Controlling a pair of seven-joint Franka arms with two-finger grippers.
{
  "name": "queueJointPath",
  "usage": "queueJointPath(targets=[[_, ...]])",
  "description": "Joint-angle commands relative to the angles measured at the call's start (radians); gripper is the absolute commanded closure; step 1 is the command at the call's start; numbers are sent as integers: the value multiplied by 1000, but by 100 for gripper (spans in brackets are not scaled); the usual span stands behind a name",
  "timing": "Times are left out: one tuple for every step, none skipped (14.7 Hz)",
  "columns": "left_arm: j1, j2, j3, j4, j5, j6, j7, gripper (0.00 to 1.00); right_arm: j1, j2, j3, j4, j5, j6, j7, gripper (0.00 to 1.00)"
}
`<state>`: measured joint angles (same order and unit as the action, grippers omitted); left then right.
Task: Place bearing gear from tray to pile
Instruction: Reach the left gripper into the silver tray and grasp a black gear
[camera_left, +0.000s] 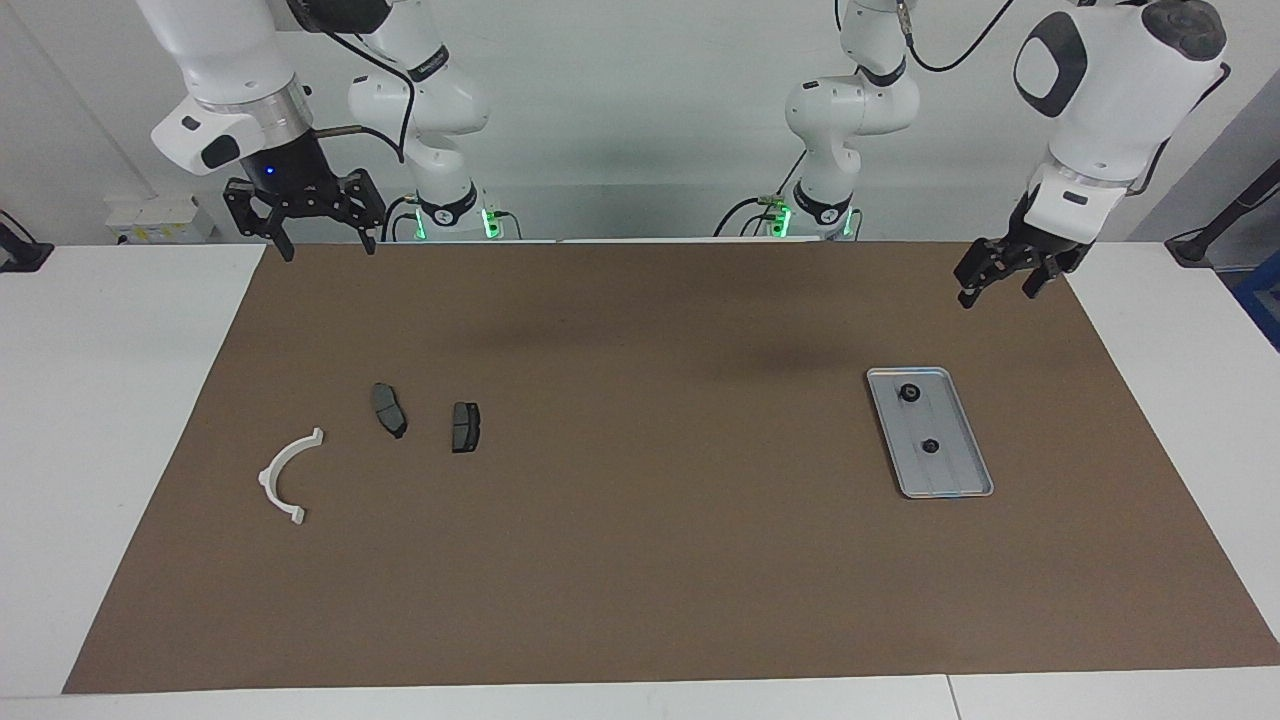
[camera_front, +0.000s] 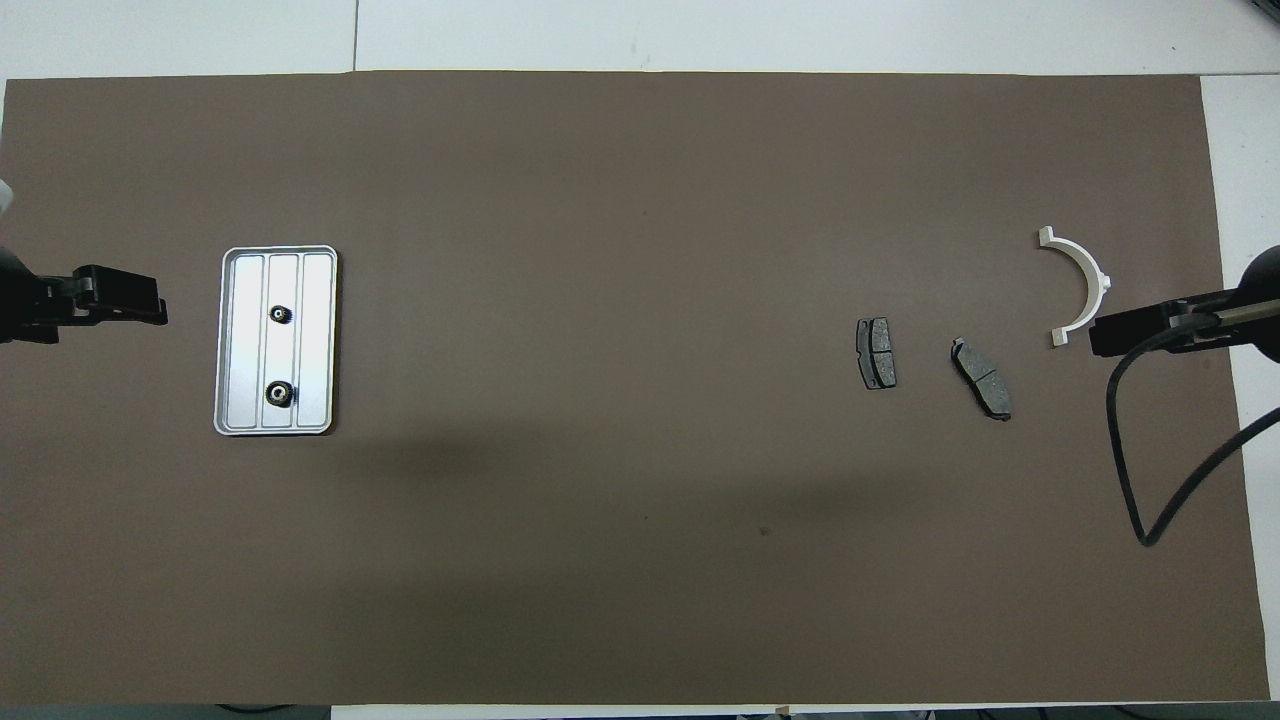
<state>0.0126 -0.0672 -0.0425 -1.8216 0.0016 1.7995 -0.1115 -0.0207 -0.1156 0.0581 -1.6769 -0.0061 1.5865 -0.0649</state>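
Note:
A silver-grey tray (camera_left: 952, 476) (camera_front: 318, 340) lies on the brown mat toward the left arm's end. Two small dark bearing gears rest in it: one (camera_left: 909, 393) (camera_front: 279, 393) nearer to the robots, the other (camera_left: 930, 446) (camera_front: 280, 314) farther. The pile lies toward the right arm's end: a white half-ring bracket (camera_left: 283, 476) (camera_front: 1083, 283) and two dark grey pads (camera_left: 389, 410) (camera_left: 465, 427) (camera_front: 982, 379) (camera_front: 876, 353). My left gripper (camera_left: 996, 290) (camera_front: 150, 310) hangs open and empty over the mat beside the tray, apart from it. My right gripper (camera_left: 326, 246) (camera_front: 1100, 335) hangs open and empty over the mat's edge, well above the pile.
The brown mat (camera_left: 640, 560) covers most of the white table (camera_left: 120, 400). A black cable (camera_front: 1140, 470) loops down from the right arm over the mat's end. Between tray and pile lies a wide stretch of bare mat.

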Motion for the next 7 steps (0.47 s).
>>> queueJointPath(targets=[[-20, -5, 9, -108, -5, 112, 3, 6, -7, -19, 6, -20, 20, -13, -18, 0], [-13, 16, 9, -117, -5, 139, 6, 10, -7, -19, 6, -18, 20, -11, -18, 0], [-5, 30, 10, -131, -5, 168, 7, 12, -7, -19, 6, -18, 20, -11, -18, 0], [10, 46, 10, -143, -5, 193, 7, 14, -7, -19, 6, -18, 20, -11, -19, 0], [26, 55, 9, -159, -5, 211, 9, 18, -7, -19, 5, -18, 20, -13, -20, 0], [35, 55, 9, -182, -5, 224, 9, 21, -8, -19, 6, -20, 20, -13, -21, 0], [44, 55, 9, -200, -5, 236, 10, 24, -8, -19, 5, -20, 20, -13, -23, 0]])
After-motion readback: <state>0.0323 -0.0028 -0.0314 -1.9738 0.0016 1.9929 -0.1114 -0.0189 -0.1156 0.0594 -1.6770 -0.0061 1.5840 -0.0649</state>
